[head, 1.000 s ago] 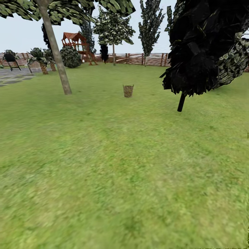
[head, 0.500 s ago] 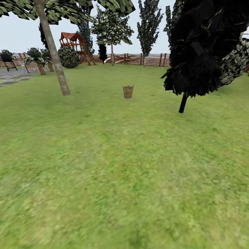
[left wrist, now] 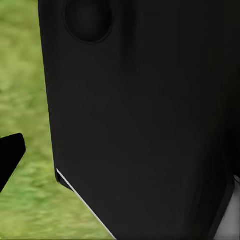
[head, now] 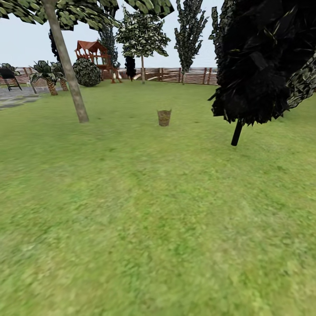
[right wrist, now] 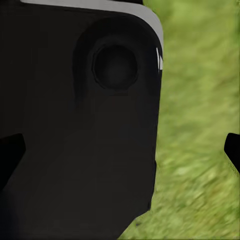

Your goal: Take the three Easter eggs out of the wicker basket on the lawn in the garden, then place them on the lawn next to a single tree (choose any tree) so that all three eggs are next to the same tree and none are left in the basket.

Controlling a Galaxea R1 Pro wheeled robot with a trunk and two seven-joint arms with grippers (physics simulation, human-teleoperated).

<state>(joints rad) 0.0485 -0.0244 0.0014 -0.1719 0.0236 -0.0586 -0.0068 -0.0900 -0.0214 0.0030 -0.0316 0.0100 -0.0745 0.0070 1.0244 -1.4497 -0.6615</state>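
Both end effectors hang beside dark robot panels, apparently open.

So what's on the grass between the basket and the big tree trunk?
Nothing, only bare lawn between the wicker basket and the tree, seen in the head view.

wicker basket (head: 164,117) mid-frame in head view, too small and far to see its inside, any contents can't be told; tree (head: 66,61) trunk upper left, crown cut by top edge; dark conifer (head: 263,57) upper right cut by top and right edges, hides the fence (head: 184,74) behind it; play structure (head: 94,55) partly hidden by a shrub (head: 87,72); lawn (head: 153,228) blurred in lower frame; left wrist view mostly blocked by a black robot body (left wrist: 145,115), one dark fingertip (left wrist: 9,157) cut at left edge; right wrist view, fingertips (right wrist: 10,155) cut at both side edges, grass there blurred
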